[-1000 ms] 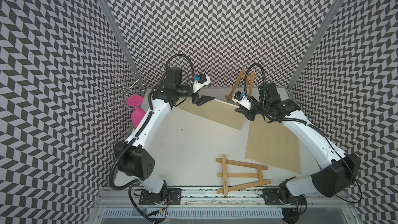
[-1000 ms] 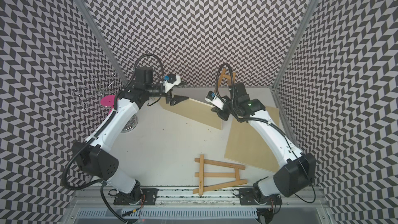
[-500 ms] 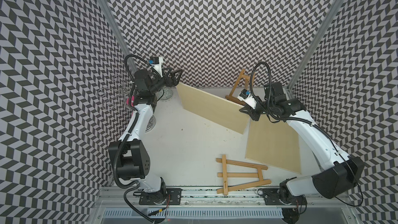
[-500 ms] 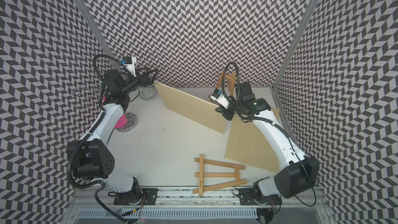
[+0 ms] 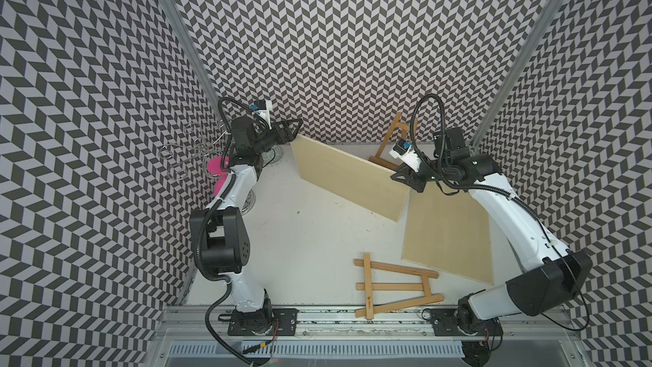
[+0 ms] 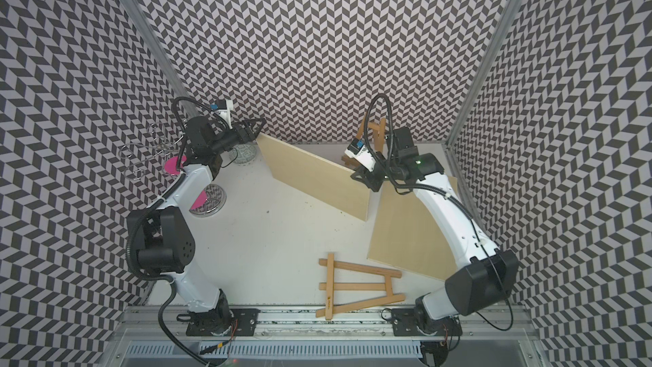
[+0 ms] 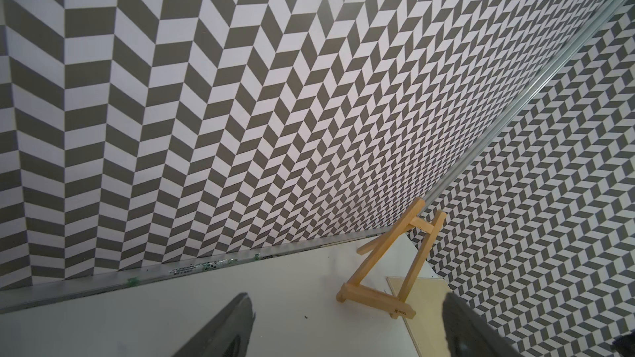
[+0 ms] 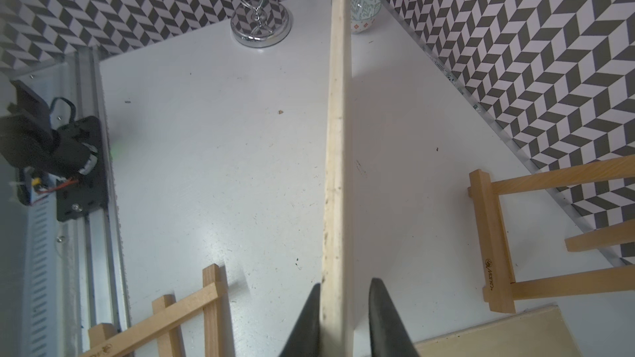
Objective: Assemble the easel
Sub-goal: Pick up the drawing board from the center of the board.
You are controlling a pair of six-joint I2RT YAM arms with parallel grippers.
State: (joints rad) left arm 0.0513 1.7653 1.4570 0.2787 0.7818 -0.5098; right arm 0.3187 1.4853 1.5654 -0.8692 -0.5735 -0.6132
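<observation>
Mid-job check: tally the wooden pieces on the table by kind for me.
Easels: 2 (standing easel at the back, flat easel near the front)
Boards: 2 (board on edge, flat board)
Total: 4

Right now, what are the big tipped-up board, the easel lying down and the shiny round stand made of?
Tipped-up board: likely thin pale wood or plywood, unpainted; its edge looks raw and speckled. Lying easel: light wooden slats, smooth, honey-coloured. Stand base: probably polished metal; mirror-bright, reflecting its surroundings.
</observation>
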